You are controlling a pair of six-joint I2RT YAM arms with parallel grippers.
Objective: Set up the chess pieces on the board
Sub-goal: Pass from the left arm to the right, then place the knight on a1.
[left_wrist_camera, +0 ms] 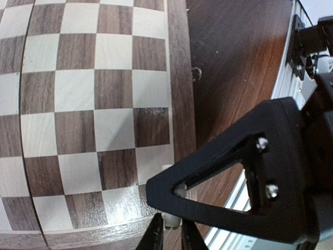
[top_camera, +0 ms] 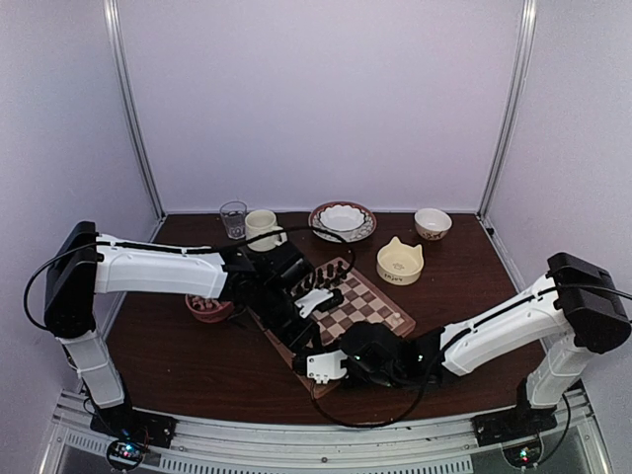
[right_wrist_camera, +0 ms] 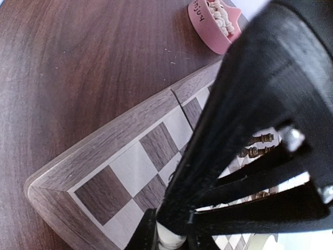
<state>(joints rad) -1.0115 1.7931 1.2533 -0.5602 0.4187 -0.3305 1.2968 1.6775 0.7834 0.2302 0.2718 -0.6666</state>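
Both grippers look closed on a load. The left gripper (left_wrist_camera: pixel 171 238) has its tips pinched on the top of a tall cream-white chess piece (left_wrist_camera: pixel 172 221), and the right gripper (right_wrist_camera: pixel 173 241) seems clamped on the same cream-white piece (right_wrist_camera: pixel 170 237). Only the tips show at the bottom edge of each wrist view, so both grips are judged rather than plainly seen.

Under the arms is the dark reddish wooden table (right_wrist_camera: pixel 78 62). On it lies the square wooden chessboard with light and dark brown checks (left_wrist_camera: pixel 93 130). The held piece is over squares near the board corner closest to the arm bases. Whether its base touches the board cannot be told.

A round pink bowl (right_wrist_camera: pixel 210 41) stands just off the board's left corner, holding a heap of spare cream-white pieces (right_wrist_camera: pixel 221 15). Dark brown-black pieces (top_camera: pixel 324 269) stand towards the far side of the board.

Each cream piece is probably very light, rigid and smooth, with a narrow round body and a small flat base. A shape like that would tend to pivot between flat fingers, and to topple if let go while tilted. The better hold is likely across the upper stem, just under the head, with the piece upright. That way the base meets its square flat before the fingers part.
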